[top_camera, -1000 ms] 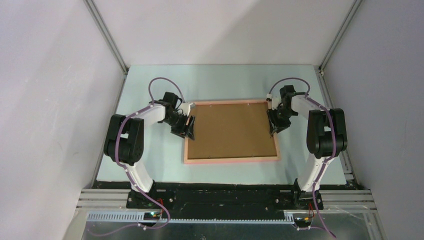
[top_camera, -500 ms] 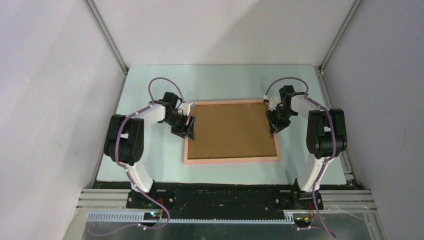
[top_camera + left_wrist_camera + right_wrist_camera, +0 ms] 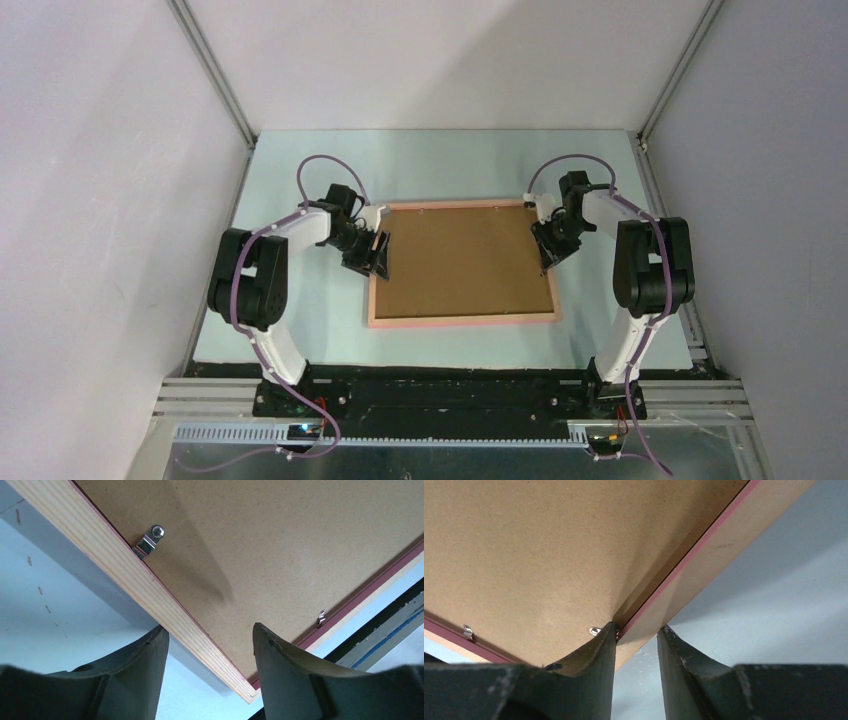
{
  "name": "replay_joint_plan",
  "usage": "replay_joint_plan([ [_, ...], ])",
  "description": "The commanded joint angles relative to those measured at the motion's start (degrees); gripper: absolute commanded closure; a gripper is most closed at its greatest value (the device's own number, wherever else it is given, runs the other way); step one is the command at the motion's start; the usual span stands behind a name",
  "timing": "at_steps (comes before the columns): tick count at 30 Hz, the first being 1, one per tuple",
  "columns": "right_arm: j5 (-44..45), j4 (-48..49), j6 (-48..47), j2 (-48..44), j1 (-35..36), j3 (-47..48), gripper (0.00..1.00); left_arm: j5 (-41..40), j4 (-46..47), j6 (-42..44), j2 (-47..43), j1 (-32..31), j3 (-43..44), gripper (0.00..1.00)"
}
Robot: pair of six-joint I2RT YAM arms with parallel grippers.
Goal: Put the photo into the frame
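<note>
Left hand (image 3: 373, 267) straddles the frame's (image 3: 463, 320) left rail, fingers apart; right hand (image 3: 548, 260) clamps its right rail.

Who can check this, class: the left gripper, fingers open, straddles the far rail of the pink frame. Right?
Not quite. The left gripper, fingers open, straddles the left rail of the frame, not the far one, as the top external view shows.

A robotics lab test cell: plain white panels (image 3: 90, 200) on aluminium rails (image 3: 215, 75) box in a pale tabletop (image 3: 300, 310), 2 robot arms (image 3: 250, 280) bolted along the lower edge.
</note>
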Motion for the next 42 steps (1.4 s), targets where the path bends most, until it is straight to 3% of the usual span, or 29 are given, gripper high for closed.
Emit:
replay_joint_plan([
  [1,0.4,-4.5,-5.0,1.9,0.3,-1.4,0.63,0.9,0.6,-0.9,-1.3,-0.6,0.2,0.34],
  [24,-1.5,-7.8,-13.5,2.3,-0.1,-1.4,0.55,0.2,0.7,-1.0,-1.2,-0.5,0.2,0.34],
  [31,-2.6,-7.2,-10.7,2.3,-1.9,0.8,0.55,-0.4,0.6,-1.0,-1.5,-0.5,0.3,0.34],
  [42,-6.1,-6.4,-3.3,-0.9,-5.2,5.7,0.43,-5.5,1.4,-0.8,-5.9,-0.5,0.3,0.31],
])
